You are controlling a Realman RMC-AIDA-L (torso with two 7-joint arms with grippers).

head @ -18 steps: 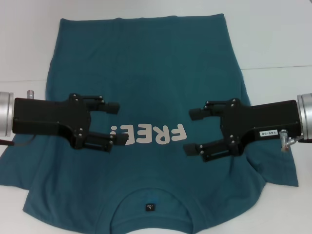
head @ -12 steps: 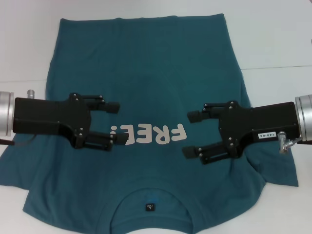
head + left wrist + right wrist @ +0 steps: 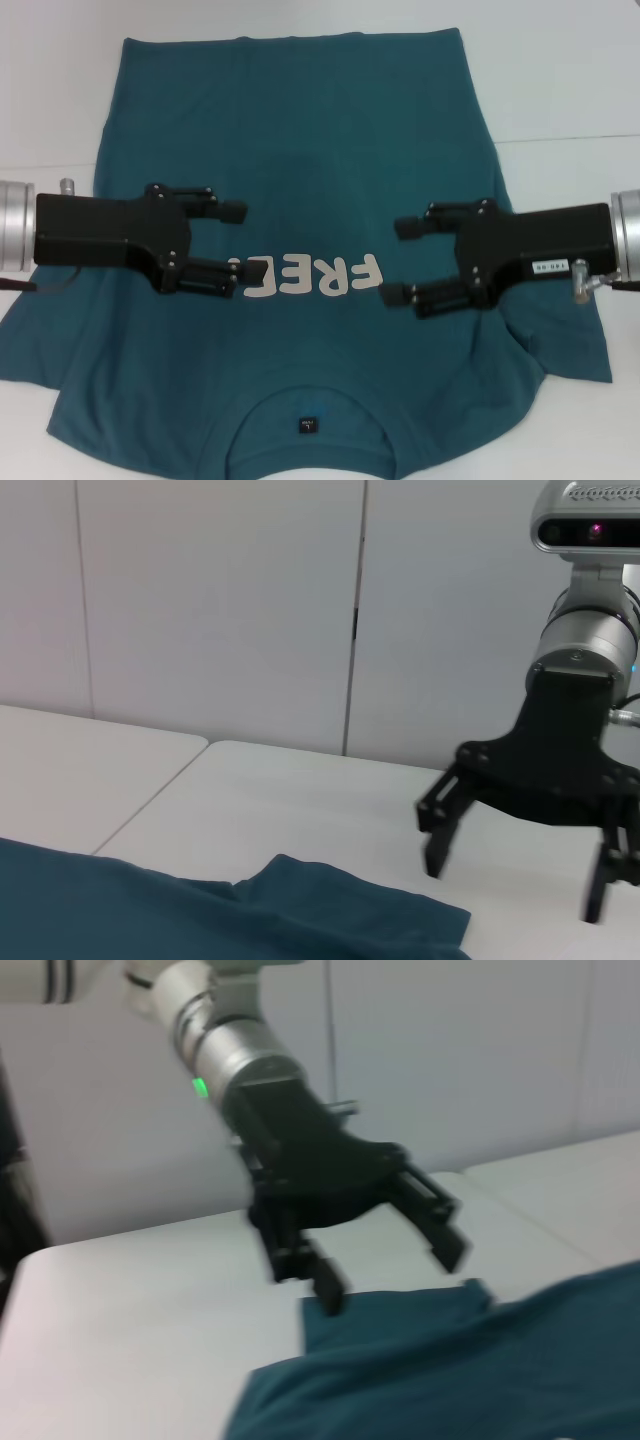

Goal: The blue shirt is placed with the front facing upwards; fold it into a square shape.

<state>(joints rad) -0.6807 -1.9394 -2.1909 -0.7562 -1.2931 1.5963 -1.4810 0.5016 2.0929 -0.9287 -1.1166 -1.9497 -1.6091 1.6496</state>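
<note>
Blue shirt (image 3: 300, 150) flat, print up, beneath both grippers' spread fingers (image 3: 232, 211)

Both open pincers (image 3: 243, 241) (image 3: 398, 261) seemingly above blue shirt (image 3: 300, 120)

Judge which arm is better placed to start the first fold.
Neither, clearly. The left tool and right tool hang open over the flat blue shirt, mirrored beside the print, each near its own sleeve; a two-armed fold looks likeliest.

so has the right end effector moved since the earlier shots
Yes. In the head view the right end effector has shifted outward toward its own side, away from the "FREE!" print on the blue shirt, and slightly farther from the collar, both fingers open.
</note>
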